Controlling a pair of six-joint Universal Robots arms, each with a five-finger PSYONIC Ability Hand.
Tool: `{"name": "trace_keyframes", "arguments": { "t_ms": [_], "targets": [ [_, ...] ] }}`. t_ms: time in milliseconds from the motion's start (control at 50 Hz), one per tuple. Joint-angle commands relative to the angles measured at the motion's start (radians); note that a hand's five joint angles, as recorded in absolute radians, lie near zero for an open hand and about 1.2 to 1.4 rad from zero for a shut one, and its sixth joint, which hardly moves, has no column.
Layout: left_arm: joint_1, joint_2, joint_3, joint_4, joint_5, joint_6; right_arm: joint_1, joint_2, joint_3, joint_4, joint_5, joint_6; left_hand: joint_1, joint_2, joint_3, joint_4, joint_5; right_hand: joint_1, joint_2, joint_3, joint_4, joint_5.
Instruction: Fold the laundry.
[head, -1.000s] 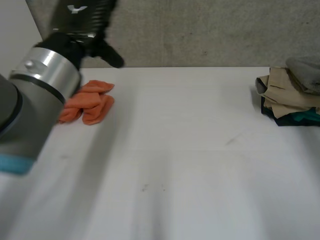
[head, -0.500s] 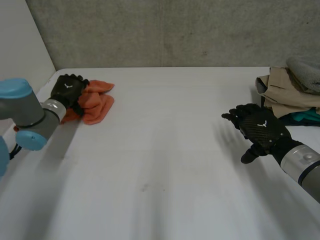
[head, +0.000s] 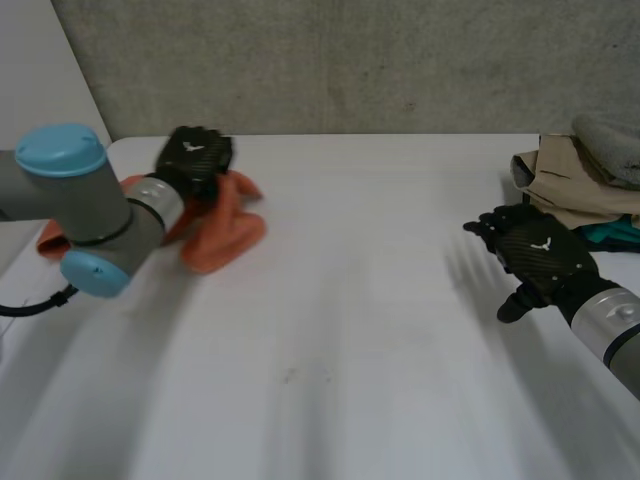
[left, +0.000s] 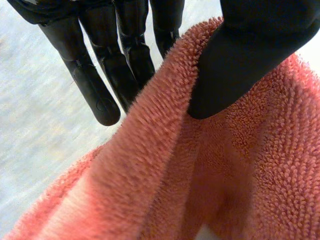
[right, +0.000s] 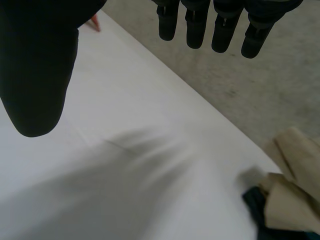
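An orange terry towel (head: 222, 232) lies bunched at the table's far left. My left hand (head: 193, 157) is raised above the table and is shut on a fold of the towel (left: 210, 165), the thumb (left: 240, 60) pressing the cloth against the fingers (left: 107, 75). My right hand (head: 533, 257) hovers over the right side of the table, open, its fingers (right: 220, 25) straight and its thumb (right: 35, 65) spread, holding nothing.
A pile of beige, teal and grey clothes (head: 585, 185) sits at the table's far right edge, just beyond the right hand, its beige and dark cloth (right: 282, 200) in the right wrist view too. A concrete wall (head: 350, 60) rises behind the white table (head: 340, 330).
My left hand has closed on the orange towel and dragged it to the right, toward the table's middle. The right hand came into view and has shifted slightly right.
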Motion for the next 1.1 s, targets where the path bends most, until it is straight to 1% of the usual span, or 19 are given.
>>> {"name": "trace_keyframes", "arguments": {
  "t_ms": [20, 40, 120, 180, 200, 240, 340, 380, 420, 500, 560, 640, 720, 760, 860, 880, 960, 1060, 1100],
  "targets": [
    [-0.211, 0.251, -0.304, -0.001, 0.097, -0.17, 0.0, -0.032, -0.007, 0.005, 0.078, 0.001, 0.275, 0.201, 0.212, 0.201, 0.24, -0.063, -0.037, -0.036, -0.034, -0.044],
    [-0.264, 0.268, -0.36, 0.002, 0.118, -0.173, 0.0, -0.033, -0.007, 0.005, 0.078, 0.001, 0.275, 0.201, 0.212, 0.201, 0.24, -0.063, -0.037, -0.036, -0.034, -0.044],
    [-0.39, 0.265, -0.442, 0.011, 0.123, -0.171, 0.0, -0.032, -0.007, 0.005, 0.079, 0.001, 0.275, 0.201, 0.212, 0.201, 0.24, -0.063, -0.037, -0.036, -0.034, -0.044],
    [-0.445, 0.248, -0.445, 0.005, 0.115, -0.173, 0.0, -0.03, -0.007, 0.005, 0.076, 0.001, 0.22, 0.146, 0.157, 0.146, 0.185, -0.063, -0.037, -0.036, -0.034, -0.044],
    [-0.47, 0.234, -0.442, 0.002, 0.103, -0.171, 0.0, -0.03, -0.007, 0.003, 0.078, 0.001, -0.132, -0.206, -0.196, -0.206, -0.167, -0.063, -0.037, -0.036, -0.034, -0.044],
    [-0.484, 0.237, -0.444, 0.004, 0.08, -0.167, 0.0, -0.032, -0.007, 0.005, 0.079, 0.002, -0.396, -0.47, -0.459, -0.47, -0.431, -0.063, -0.037, -0.036, -0.034, -0.044],
    [-0.482, 0.312, -0.431, 0.01, -0.074, -0.158, 0.002, -0.032, -0.007, 0.007, 0.085, 0.004, -0.754, -0.828, -0.818, -0.829, -0.789, -0.063, -0.037, -0.036, -0.034, -0.044],
    [-0.473, 0.338, -0.434, 0.011, -0.119, -0.158, 0.002, -0.032, -0.007, 0.011, 0.087, 0.004, -0.787, -0.861, -0.851, -0.862, -0.823, -0.063, -0.037, -0.036, -0.034, -0.044],
    [-0.444, 0.378, -0.441, 0.002, -0.179, -0.158, 0.003, -0.033, -0.013, 0.025, 0.087, 0.005, -0.805, -0.879, -0.868, -0.879, -0.84, -0.063, -0.037, -0.036, -0.034, -0.044],
    [-0.372, 0.456, -0.476, -0.008, -0.245, -0.158, 0.013, -0.035, -0.047, 0.103, 0.087, 0.014, -0.828, -0.902, -0.892, -0.903, -0.864, -0.063, -0.037, -0.036, -0.034, -0.044],
    [-0.326, 0.495, -0.528, -0.008, -0.254, -0.156, 0.017, -0.033, -0.1, 0.219, 0.082, 0.056, -0.828, -0.902, -0.892, -0.903, -0.864, -0.063, -0.037, -0.036, -0.034, -0.044],
    [-0.228, 0.53, -0.609, -0.002, -0.253, -0.15, 0.02, -0.019, -0.182, 0.376, 0.07, 0.125, -0.828, -0.902, -0.892, -0.903, -0.864, -0.063, -0.037, -0.036, -0.034, -0.044],
    [-0.115, 0.52, -0.683, -0.001, -0.25, -0.113, 0.029, 0.053, -0.255, 0.461, 0.05, 0.2, -0.822, -0.896, -0.886, -0.897, -0.858, -0.063, -0.037, -0.036, -0.034, -0.044],
    [-0.087, 0.506, -0.704, 0.005, -0.244, -0.083, 0.051, 0.092, -0.281, 0.461, 0.042, 0.226, -0.822, -0.896, -0.886, -0.897, -0.858, -0.033, -0.007, -0.005, -0.004, -0.013],
    [0.033, 0.425, -0.729, 0.028, -0.159, 0.052, 0.147, 0.2, -0.361, 0.458, 0.045, 0.26, -0.822, -0.896, -0.886, -0.897, -0.858, 0.079, 0.105, 0.106, 0.108, 0.098],
    [0.074, 0.399, -0.726, 0.028, -0.12, 0.092, 0.155, 0.215, -0.37, 0.456, 0.047, 0.258, -0.822, -0.896, -0.886, -0.897, -0.858, 0.099, 0.125, 0.127, 0.129, 0.119],
    [0.149, 0.345, -0.711, 0.03, -0.026, 0.172, 0.193, 0.295, -0.418, 0.432, 0.048, 0.264, -0.82, -0.893, -0.883, -0.894, -0.855, 0.182, 0.208, 0.209, 0.211, 0.201],
    [0.173, 0.257, -0.659, 0.033, 0.04, 0.209, 0.233, 0.353, -0.452, 0.379, 0.056, 0.263, -0.814, -0.888, -0.877, -0.888, -0.849, 0.296, 0.322, 0.323, 0.325, 0.315],
    [0.171, 0.221, -0.631, 0.034, 0.048, 0.214, 0.24, 0.369, -0.456, 0.349, 0.067, 0.263, -0.799, -0.873, -0.863, -0.874, -0.834, 0.577, 0.603, 0.604, 0.606, 0.596]
  ]
}}
